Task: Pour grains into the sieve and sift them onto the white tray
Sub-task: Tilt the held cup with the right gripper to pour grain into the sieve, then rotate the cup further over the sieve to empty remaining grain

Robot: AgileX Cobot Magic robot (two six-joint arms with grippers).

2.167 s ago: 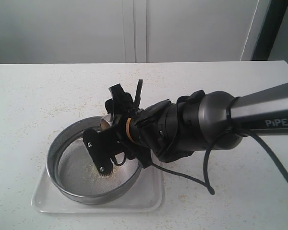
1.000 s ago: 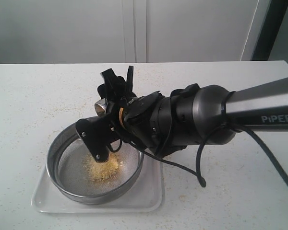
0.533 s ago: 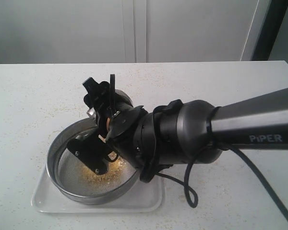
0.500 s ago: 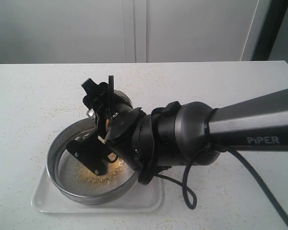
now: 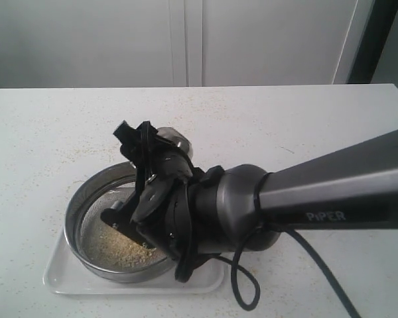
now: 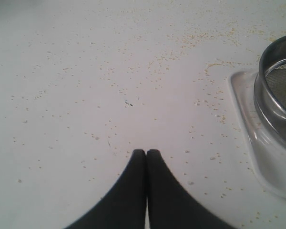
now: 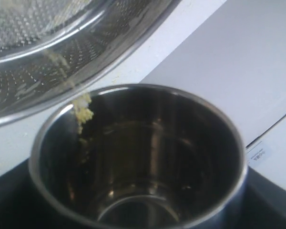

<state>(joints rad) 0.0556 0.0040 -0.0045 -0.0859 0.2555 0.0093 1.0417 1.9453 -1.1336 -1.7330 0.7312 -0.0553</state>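
The steel sieve [image 5: 76, 209] stands on the white tray [image 5: 56, 275] at the front left. A pale golden heap of grains [image 5: 116, 248] lies on its mesh. My right gripper [image 5: 146, 156] reaches across above the sieve, shut on a small steel cup [image 5: 176, 140] tipped steeply over it. In the right wrist view the cup [image 7: 148, 157] looks nearly empty, and a few grains [image 7: 83, 109] cling to its lip and fall toward the sieve [image 7: 62, 62]. My left gripper [image 6: 146, 153] hovers shut over the table beside the tray corner [image 6: 250, 157] and sieve rim [image 6: 271, 76].
Loose grains [image 6: 200, 36] are scattered over the white table around the tray. The right arm's thick dark wrist [image 5: 232, 212] and its cable [image 5: 242, 291] cover the sieve's right side and part of the tray. White cabinet doors [image 5: 186, 40] stand behind the table.
The right wrist rolled the cup further over and rose slightly above the sieve. Grains poured out, and the heap on the mesh grew and spread.
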